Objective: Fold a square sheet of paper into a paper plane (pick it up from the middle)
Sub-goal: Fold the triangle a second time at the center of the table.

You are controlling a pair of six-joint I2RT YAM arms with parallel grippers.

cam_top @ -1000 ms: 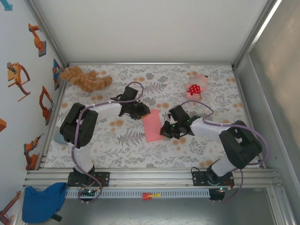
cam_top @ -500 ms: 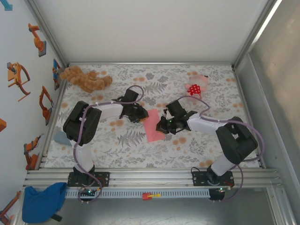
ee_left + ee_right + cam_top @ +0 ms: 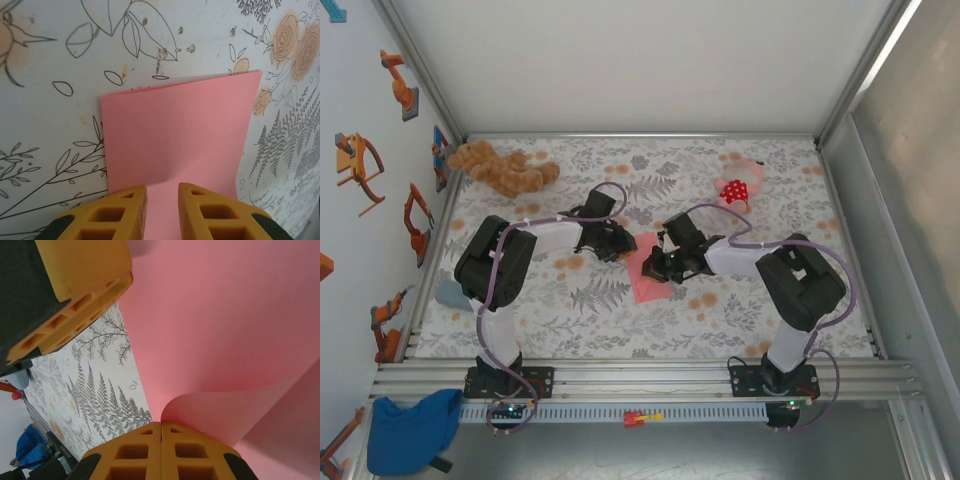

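The square sheet of paper [image 3: 642, 281] is salmon pink and lies on the flowered table cover between the two arms. In the left wrist view it [image 3: 175, 130] lies flat, and my left gripper [image 3: 162, 189] stands on its near edge with the yellow fingers a little apart and nothing between them. My right gripper [image 3: 161, 424] is shut on an edge of the sheet [image 3: 225, 315], which curls up and over from its fingertips. In the top view the left gripper [image 3: 625, 247] and the right gripper [image 3: 656, 262] are close together over the sheet's middle.
A brown plush bear [image 3: 500, 168] lies at the back left. A pink plush toy with a red dotted patch [image 3: 738, 188] lies at the back right. A pale blue object [image 3: 448, 293] sits at the left edge. Metal frame walls close in the table.
My right gripper has moved left and away across the sheet, carrying its edge over, so less pink shows. The left gripper has shifted slightly and then stayed put.
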